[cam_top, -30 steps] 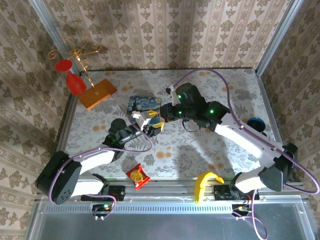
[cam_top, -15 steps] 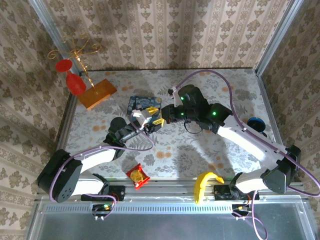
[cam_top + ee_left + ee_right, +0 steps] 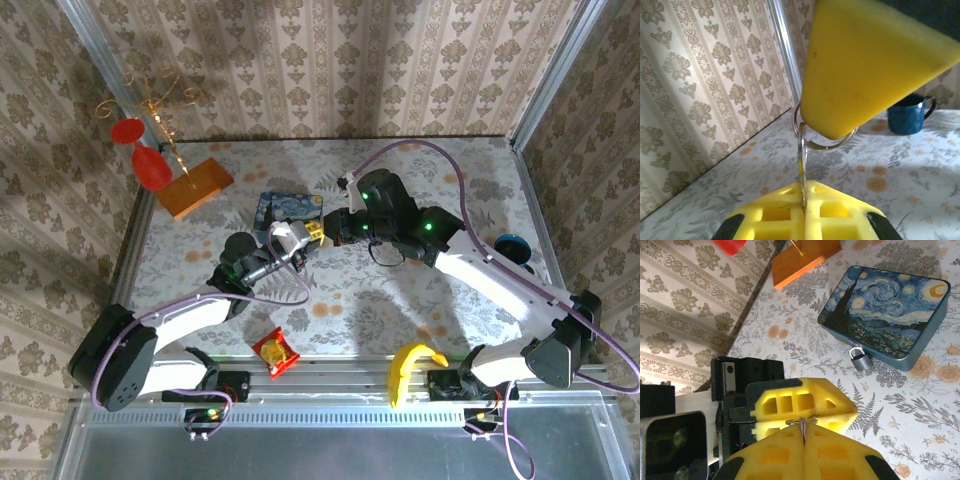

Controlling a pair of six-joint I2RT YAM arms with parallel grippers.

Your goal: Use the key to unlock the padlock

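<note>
The left end effector (image 3: pixel 804 195) has its yellow pads pressed together on the blade of the key (image 3: pixel 801 165), with the key ring (image 3: pixel 826 144) looping just above them. The right end effector (image 3: pixel 803 440) meets it tip to tip, its pads likewise pinching the key. Ahead of the right end effector's tips and a little to the right, the padlock (image 3: pixel 860 359) rests on the counter (image 3: pixel 920 440) against the near wall of the blue starry tin (image 3: pixel 890 305). Farther ahead lies a wooden block (image 3: pixel 805 255).

White arms (image 3: pixel 500 280), black joints, purple cables (image 3: pixel 400 144), yellow foam fingers (image 3: pixel 805 407).
</note>
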